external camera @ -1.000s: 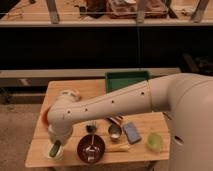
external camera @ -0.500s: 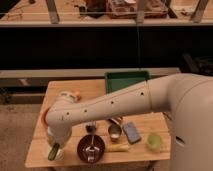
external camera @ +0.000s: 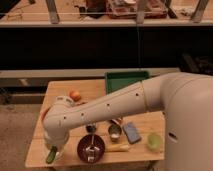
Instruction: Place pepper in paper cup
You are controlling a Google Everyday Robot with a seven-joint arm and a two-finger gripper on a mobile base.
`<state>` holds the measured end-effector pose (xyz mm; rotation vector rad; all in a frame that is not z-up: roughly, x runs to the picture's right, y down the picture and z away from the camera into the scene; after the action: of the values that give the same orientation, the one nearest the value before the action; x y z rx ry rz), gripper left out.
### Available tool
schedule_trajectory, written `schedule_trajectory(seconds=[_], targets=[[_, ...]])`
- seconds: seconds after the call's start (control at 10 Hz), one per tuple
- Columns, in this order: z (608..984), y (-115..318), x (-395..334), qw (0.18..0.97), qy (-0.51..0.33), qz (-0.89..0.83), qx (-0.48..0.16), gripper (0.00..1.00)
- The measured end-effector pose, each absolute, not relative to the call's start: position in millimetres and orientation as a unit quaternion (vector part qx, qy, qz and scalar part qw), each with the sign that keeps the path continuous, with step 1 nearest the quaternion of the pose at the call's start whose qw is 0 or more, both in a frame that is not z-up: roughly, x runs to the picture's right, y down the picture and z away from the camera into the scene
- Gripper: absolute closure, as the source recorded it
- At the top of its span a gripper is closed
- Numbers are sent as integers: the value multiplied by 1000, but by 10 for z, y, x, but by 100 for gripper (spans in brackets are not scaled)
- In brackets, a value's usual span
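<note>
A: Where's the pepper (external camera: 50, 157)?

B: At the cup (external camera: 59, 153), on its near-left side, by the front-left corner of the counter (external camera: 60, 92). Looks to be poking over the rim, lower end toward the counter's front edge.

A: And the gripper (external camera: 54, 148)?

B: Right above the cup, just up and right of the pepper, mostly hidden under the white wrist. Still gripping the pepper, not yet let go.

A: Long axis?

B: Steeply tilted, nearly upright, leaning a little left at the bottom. Not lying flat.

A: Inside the cup or outside?

B: Hard to say. Overlaps the cup's left wall; could be resting in it or hanging just in front.

A: Looks?

B: Slim, dark green, slightly curved, smooth. Small against the cream-white cup, which is short and wide.

A: What does the next move hinge on?

B: Probably on keeping that lower end within the rim. Being so close to the cup's left edge, could slip outside if released off-centre. Only one arm, so no choice there.

A: Anything crowding it?

B: Dark bowl (external camera: 91, 148) just right of the cup, apart from it
</note>
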<state>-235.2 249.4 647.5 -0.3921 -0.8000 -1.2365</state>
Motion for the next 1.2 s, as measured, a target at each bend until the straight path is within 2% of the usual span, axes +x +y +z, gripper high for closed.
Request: schedule_trajectory(seconds=[0.5,0.6,0.8,0.9,1.2], targets=[[6522,2518,-2452,724,-359,-561,-178,68],[6531,2521,-2469,725,-357,-561,-178,65],[6567,2553,-2502,726,-352,-563,-179,46],[6586,2560,-2509,727,-350,-563,-179,40],[6636,2559,-2515,733,-337,-564,-174,38]])
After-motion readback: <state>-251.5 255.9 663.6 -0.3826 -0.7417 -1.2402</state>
